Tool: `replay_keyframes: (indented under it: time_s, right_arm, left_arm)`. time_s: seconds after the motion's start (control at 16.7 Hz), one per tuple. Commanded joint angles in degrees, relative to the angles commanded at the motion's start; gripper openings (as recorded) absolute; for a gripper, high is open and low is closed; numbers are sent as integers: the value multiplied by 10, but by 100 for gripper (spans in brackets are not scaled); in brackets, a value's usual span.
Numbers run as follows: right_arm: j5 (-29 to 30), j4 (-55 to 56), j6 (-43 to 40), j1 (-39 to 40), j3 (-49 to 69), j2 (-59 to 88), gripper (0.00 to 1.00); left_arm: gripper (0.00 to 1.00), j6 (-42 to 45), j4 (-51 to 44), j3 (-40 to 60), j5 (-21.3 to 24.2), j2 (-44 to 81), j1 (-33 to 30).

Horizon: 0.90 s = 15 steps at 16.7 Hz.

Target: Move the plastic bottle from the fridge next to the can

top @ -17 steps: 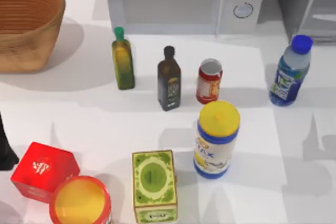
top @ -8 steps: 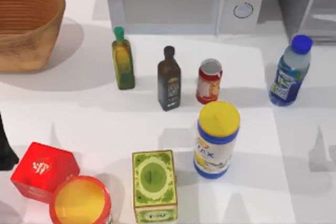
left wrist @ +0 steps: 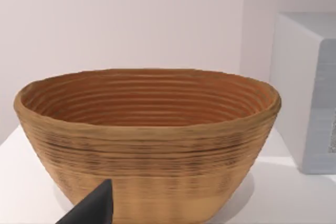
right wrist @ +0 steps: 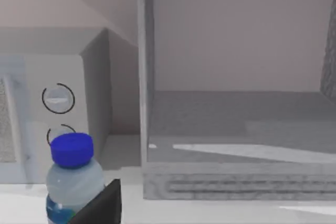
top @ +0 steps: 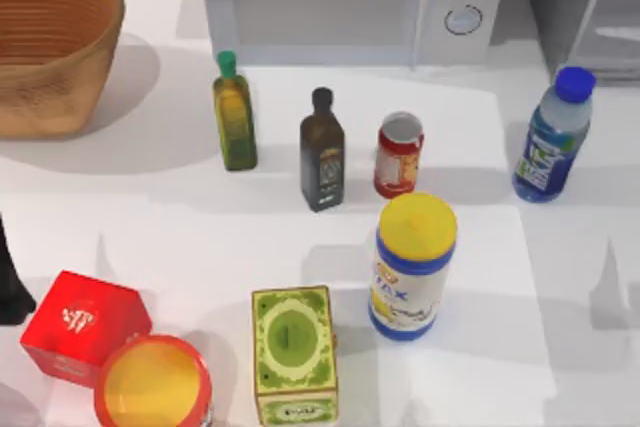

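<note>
Plastic bottle stands upright on the white bench at the right, in front of the open fridge and well apart from the can, which sits beside a dark glass bottle. Whether either tool is wide or narrow cannot be told; a dark left arm rests at the bench's left edge.

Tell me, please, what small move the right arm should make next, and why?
Probably ease the right hand in toward the plastic bottle and close around its body. The bottle stands upright on the table at the right, in front of the fridge, well apart from the can, and nothing grips it yet.
</note>
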Motion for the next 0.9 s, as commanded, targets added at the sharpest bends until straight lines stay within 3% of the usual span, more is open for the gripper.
replay_keyframes:
  time_s: [0.9]
  right_arm:
    - [-3, -688, -4, -1, 293, -358, 100]
  left_arm:
    - [100, 0, 0, 0, 0, 0, 0]
